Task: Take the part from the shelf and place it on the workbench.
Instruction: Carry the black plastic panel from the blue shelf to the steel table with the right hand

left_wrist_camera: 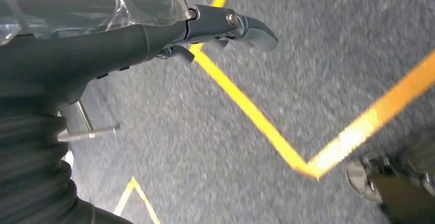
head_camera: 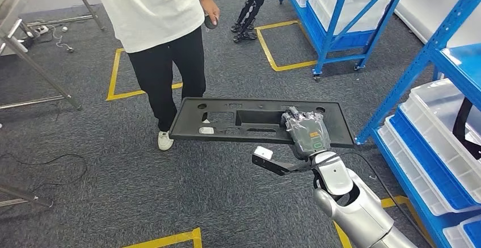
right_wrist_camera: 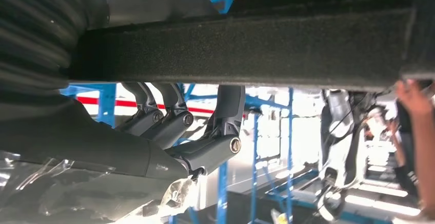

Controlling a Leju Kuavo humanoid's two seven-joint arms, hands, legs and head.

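The part (head_camera: 227,120) is a long, flat black plastic panel with several cut-outs. It hangs level above the carpet in the head view. My right hand (head_camera: 306,131), wrapped in clear film, grips the panel's near edge toward its right end. From the right wrist view, the panel (right_wrist_camera: 246,44) runs as a dark bar, and the dark fingers (right_wrist_camera: 174,121) hook up against it. My left hand (left_wrist_camera: 225,26) hangs over the grey floor with its fingers stretched out and nothing in it.
A person (head_camera: 164,32) in a white shirt and black trousers stands just beyond the panel's left end. Blue shelves (head_camera: 448,117) with white bins line the right side, and another blue rack (head_camera: 340,15) stands behind. Metal frame legs (head_camera: 34,61) and cables lie at the left. Yellow tape (head_camera: 116,75) marks the carpet.
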